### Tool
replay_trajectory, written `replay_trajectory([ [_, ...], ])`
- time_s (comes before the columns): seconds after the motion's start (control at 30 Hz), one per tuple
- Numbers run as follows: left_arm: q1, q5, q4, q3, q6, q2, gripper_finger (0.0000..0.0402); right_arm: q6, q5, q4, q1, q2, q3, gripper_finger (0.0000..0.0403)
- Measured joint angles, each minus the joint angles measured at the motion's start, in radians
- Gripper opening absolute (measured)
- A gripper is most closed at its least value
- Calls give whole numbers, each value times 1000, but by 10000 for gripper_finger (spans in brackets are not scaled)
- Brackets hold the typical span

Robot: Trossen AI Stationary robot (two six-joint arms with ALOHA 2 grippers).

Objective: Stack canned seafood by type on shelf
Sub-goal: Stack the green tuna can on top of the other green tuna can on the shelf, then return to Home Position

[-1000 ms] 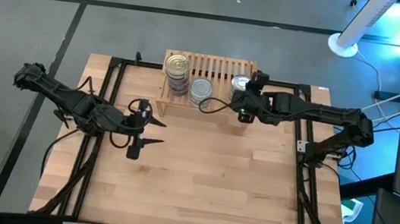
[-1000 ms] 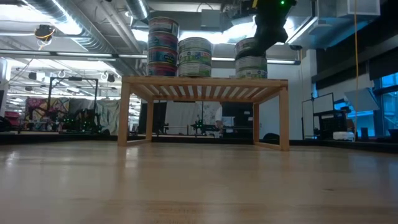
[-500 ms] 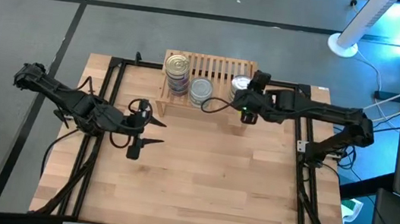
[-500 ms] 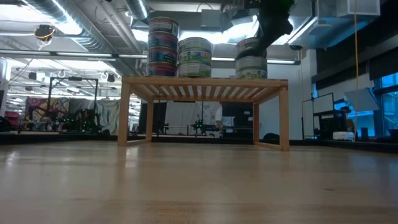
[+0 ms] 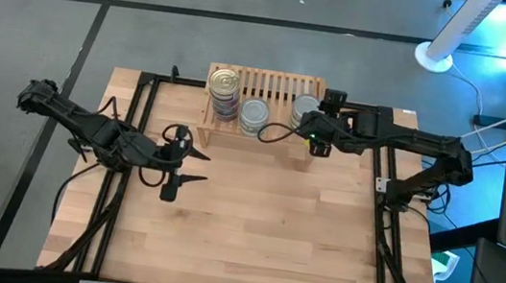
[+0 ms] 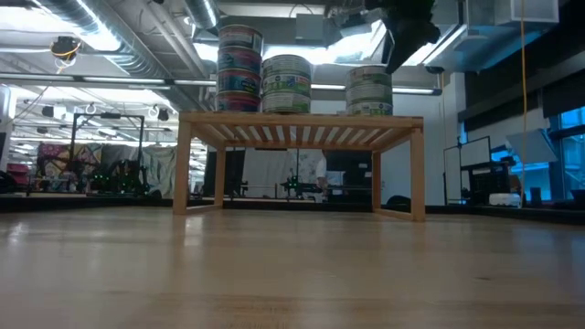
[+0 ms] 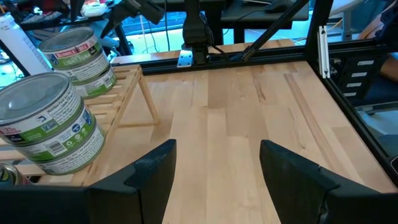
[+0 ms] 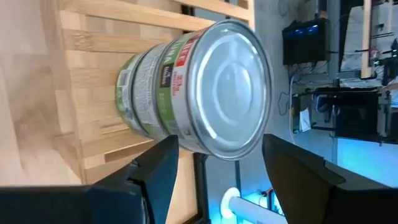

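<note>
The light-wood shelf (image 5: 279,85) (image 6: 302,123) stands at the table's far edge and carries three stacks of tins. These are a tall multicoloured stack (image 5: 224,90) (image 6: 239,68), a green-labelled stack (image 5: 254,115) (image 6: 286,84), and a green-labelled stack of three with a silver lid (image 5: 304,103) (image 6: 369,90) (image 8: 193,87). My right gripper (image 5: 313,122) (image 6: 399,50) is open, above that last stack and just to its right. Its fingers stand apart on either side of the top tin. My left gripper (image 5: 199,168) (image 7: 214,180) is open over the table, left of the shelf.
Bare wood tabletop (image 5: 261,230) spreads in front of the shelf. A black frame rail (image 5: 140,118) runs along the table's sides. A cable (image 5: 278,135) loops from the right wrist past the shelf's front. Beyond the table there is a lab room with desks.
My right gripper has drawn off the top tin of the right-hand stack, rising and moving toward the table's right edge. That tin stays level on the one below it.
</note>
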Motion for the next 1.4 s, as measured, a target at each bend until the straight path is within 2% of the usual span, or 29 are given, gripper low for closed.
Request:
replay_trajectory([
  [0.33,0,0,2,0,31,-28,227,26,-9,1,1,-8,0,232],
  [0.6,0,-7,1,0,36,-213,227,165,-74,-86,1,-78,87,232],
  [0.8,0,-125,-106,0,71,-366,219,202,-98,-100,0,-170,125,232],
  [0.97,0,-161,-230,-21,20,-460,166,243,-179,-94,0,-301,80,232],
  [1.07,0,-187,-229,-59,26,-500,120,272,-217,-68,0,-397,11,232],
  [1.3,1,-247,-224,-166,51,-569,12,313,-379,110,0,-570,-268,232],
  [1.4,11,-247,-213,-211,-4,-586,8,304,-396,263,0,-612,-421,232],
])
